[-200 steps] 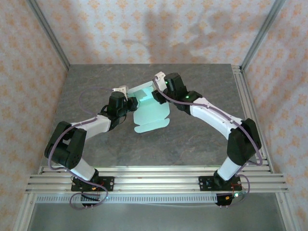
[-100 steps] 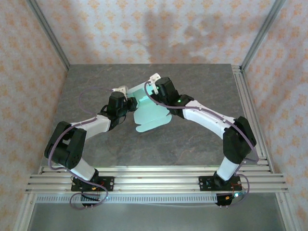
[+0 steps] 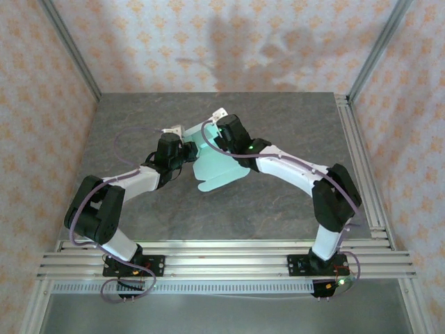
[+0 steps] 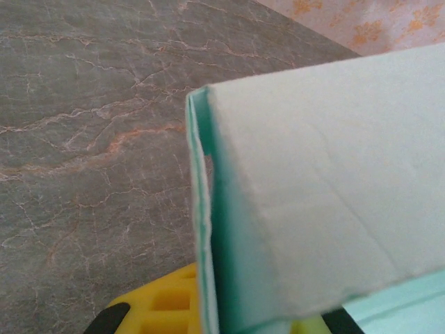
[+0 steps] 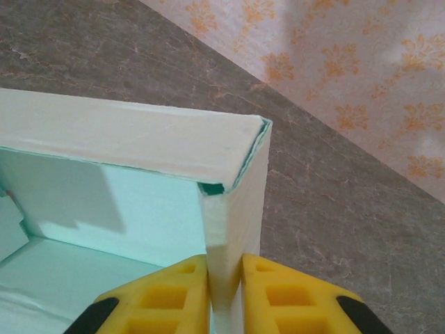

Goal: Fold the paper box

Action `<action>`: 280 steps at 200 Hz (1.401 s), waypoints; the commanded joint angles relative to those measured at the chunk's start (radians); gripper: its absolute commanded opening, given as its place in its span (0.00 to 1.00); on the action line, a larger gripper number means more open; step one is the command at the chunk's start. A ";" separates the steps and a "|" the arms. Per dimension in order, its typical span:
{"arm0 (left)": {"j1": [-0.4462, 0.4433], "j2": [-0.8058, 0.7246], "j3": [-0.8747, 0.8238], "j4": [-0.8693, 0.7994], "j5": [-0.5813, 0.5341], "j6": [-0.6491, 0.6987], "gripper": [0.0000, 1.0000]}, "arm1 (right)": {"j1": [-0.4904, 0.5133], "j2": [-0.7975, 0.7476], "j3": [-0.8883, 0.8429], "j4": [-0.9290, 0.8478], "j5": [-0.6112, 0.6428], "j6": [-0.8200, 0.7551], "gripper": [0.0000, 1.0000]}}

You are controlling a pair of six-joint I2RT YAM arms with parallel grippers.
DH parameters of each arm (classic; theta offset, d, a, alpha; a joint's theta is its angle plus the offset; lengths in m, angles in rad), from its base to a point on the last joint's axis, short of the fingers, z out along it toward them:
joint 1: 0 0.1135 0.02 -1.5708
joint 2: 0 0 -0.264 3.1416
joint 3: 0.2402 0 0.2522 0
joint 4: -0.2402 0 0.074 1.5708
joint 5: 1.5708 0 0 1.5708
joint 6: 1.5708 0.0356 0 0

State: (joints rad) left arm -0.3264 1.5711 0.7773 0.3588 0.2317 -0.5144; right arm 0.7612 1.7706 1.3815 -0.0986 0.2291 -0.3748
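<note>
At the middle of the table (image 3: 292,202), your right gripper (image 5: 224,278) is swinging in toward the left gripper (image 4: 229,316). Both are pinching upright walls of the paper box (image 3: 217,167). The corner is closing, but the rounded flaps (image 3: 226,179) are still open.

Grey stone-patterned tabletop (image 3: 243,209), veined in rust and white, edged with aluminium rails (image 3: 222,254) along the near side. Bears a single mint-green paper box (image 3: 221,170), half folded. Rounded flaps held off the stone just nearward of the right fingers (image 5: 163,292), one wall upright between them, another edge at the left fingers (image 4: 163,306).
</note>
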 commanded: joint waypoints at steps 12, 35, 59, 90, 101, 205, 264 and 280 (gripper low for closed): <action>-0.016 -0.049 0.029 0.088 0.059 0.017 0.00 | 0.010 0.053 0.038 -0.034 0.005 -0.014 0.20; -0.016 -0.051 0.029 0.085 0.057 0.018 0.00 | 0.010 0.069 0.057 -0.046 0.016 -0.022 0.22; -0.016 -0.049 0.030 0.089 0.057 0.016 0.00 | 0.010 0.078 0.069 -0.054 0.030 -0.031 0.21; -0.016 -0.048 0.036 0.086 0.055 0.016 0.00 | 0.010 0.096 0.080 -0.064 0.058 -0.047 0.11; -0.016 -0.048 0.035 0.086 0.055 0.017 0.00 | 0.010 0.103 0.083 -0.067 0.075 -0.051 0.05; -0.016 -0.043 0.034 0.083 0.057 0.016 0.00 | 0.010 0.148 0.109 -0.081 0.139 -0.063 0.17; -0.016 -0.043 0.034 0.083 0.057 0.011 0.00 | 0.024 0.161 0.115 -0.060 0.266 -0.059 0.00; -0.016 -0.044 0.034 0.087 0.058 0.007 0.00 | 0.037 0.175 0.111 -0.018 0.358 -0.059 0.00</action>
State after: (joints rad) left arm -0.3271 1.5707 0.7773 0.3485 0.2379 -0.5152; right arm 0.7765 1.9045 1.4849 -0.1162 0.4450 -0.4122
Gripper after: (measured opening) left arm 0.089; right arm 0.081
